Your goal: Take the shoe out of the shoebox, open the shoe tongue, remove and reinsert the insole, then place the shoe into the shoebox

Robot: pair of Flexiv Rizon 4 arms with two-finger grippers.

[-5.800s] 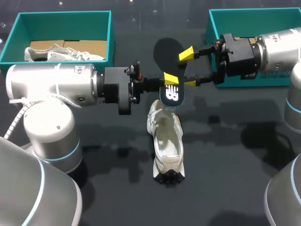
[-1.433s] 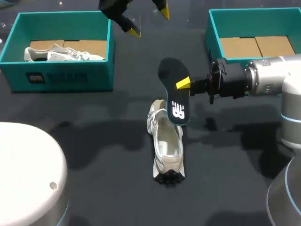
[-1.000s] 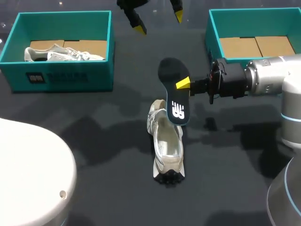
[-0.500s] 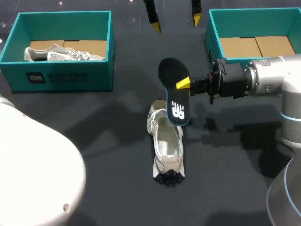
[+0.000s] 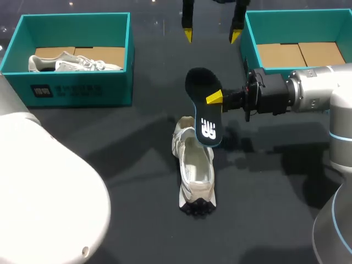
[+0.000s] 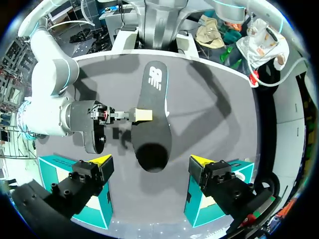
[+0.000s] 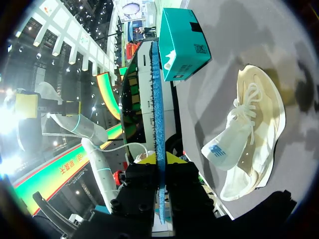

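My right jaws clamp the insole (image 5: 202,113) above the shoe (image 5: 193,170), seemingly poised for reinsertion; my left jaws hang open, empty.

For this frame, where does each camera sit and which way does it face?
Head view: above and behind, looking down on the table; right gripper holds the insole by the shoe, left gripper near the far edge.
Left wrist view: high up, facing down onto the insole; its open yellow tips show.
Right wrist view: out from the right gripper, insole edge-on, shoe beyond.
Shared: the insole, in all three.
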